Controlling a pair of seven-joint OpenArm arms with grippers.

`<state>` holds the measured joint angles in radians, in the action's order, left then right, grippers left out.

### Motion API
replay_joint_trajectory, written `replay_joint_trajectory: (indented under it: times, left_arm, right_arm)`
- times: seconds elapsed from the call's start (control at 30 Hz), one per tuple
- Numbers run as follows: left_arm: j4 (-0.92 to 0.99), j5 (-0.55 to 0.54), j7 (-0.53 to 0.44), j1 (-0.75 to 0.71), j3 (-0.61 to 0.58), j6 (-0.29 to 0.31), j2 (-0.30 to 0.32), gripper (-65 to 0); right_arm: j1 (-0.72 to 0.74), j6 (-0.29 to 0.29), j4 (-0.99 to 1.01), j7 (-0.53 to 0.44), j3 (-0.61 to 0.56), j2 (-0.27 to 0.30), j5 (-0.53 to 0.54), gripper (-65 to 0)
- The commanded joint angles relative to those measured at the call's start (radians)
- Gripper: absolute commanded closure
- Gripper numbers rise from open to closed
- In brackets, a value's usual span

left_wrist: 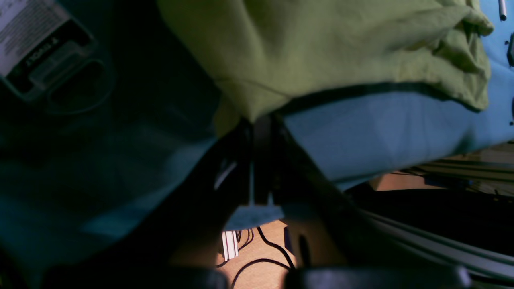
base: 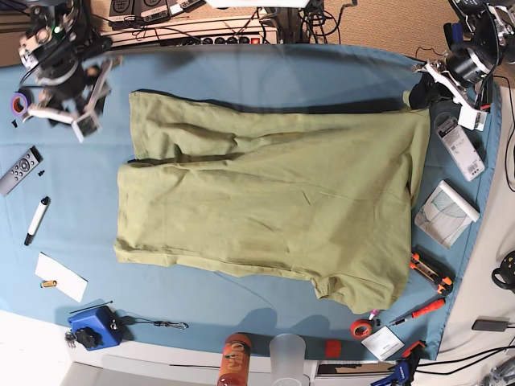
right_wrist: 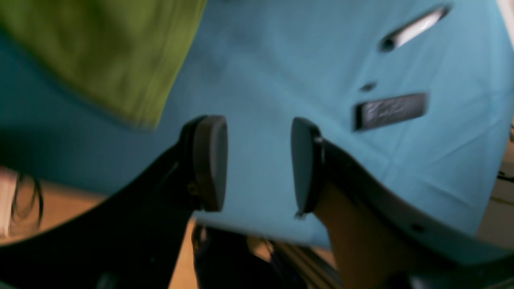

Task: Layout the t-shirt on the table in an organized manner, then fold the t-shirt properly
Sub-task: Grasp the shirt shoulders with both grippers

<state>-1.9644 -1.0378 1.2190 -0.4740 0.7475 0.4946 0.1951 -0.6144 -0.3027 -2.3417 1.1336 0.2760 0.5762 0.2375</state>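
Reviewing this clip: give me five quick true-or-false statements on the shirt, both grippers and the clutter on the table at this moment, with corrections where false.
1. The left gripper is shut on a corner of the t-shirt. True.
2. The right gripper grips the shirt too. False: its jaws stand open with nothing between them, over the table.
3. The t-shirt is folded into a small neat square. False: it lies spread out, one corner lifted.
4. A white marker lies on the table beside the shirt. True.
5. The remote control rests on top of the shirt. False: it lies on the blue cloth, apart from it.
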Motion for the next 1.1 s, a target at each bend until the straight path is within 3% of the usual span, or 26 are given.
replay_joint_trajectory:
  times: [0.0,0.1,0.3,0.53,0.73,1.07]
  left_arm:
    - [-0.017,-0.021,-0.014,-0.006,0.005,0.003,0.013,0.0]
    - [-0.017,-0.021,-0.014,-0.006,0.005,0.004,0.014,0.0]
    - [-0.017,-0.022,-0.014,-0.006,0.005,0.004,0.013,0.0]
    - [-0.017,-0.022,-0.015,-0.005,0.005,0.004,0.013,0.0]
    - [-0.017,-0.022,-0.015,-0.006,0.005,0.003,0.013,0.0]
    - [-0.017,-0.022,-0.015,-0.005,0.005,0.004,0.013,0.0]
  right_arm:
    - [0.022,0.005,-0.015,-0.013,0.014,0.013,0.013,-26.0]
    - [0.095,-0.009,0.085,-0.016,0.014,-0.009,0.069,-26.0]
    - [0.2,-0.095,0.304,0.029,0.029,-0.096,0.281,-26.0]
    - [0.21,-0.24,0.431,0.104,0.197,-0.188,0.561,-26.0]
    - [0.21,-0.307,0.56,0.136,0.208,-0.202,0.654,-26.0]
    - [0.213,-0.307,0.604,0.11,0.208,-0.203,0.611,-26.0]
